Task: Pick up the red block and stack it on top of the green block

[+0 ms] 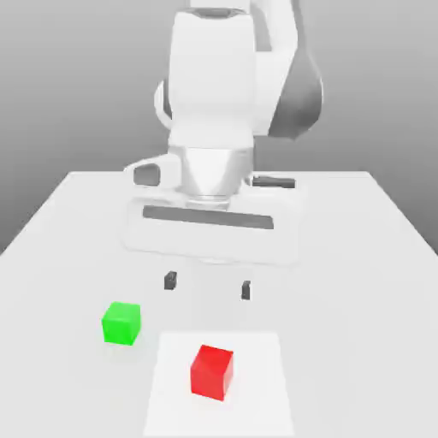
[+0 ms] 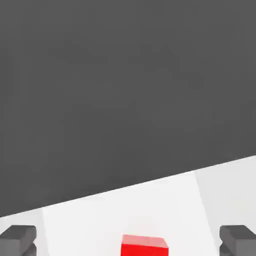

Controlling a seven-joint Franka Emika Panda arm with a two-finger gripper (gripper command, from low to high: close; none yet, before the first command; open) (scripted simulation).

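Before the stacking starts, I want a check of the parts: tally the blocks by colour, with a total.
Red block: 1
Green block: 1
Total: 2

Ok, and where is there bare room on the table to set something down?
Bare table lies in the exterior view between the smooth green cube and the table's left edge, and right of the bright white square patch. The tightest spot is the gap between the green cube and the smooth red cube on that patch; the open claw hangs above, behind them.
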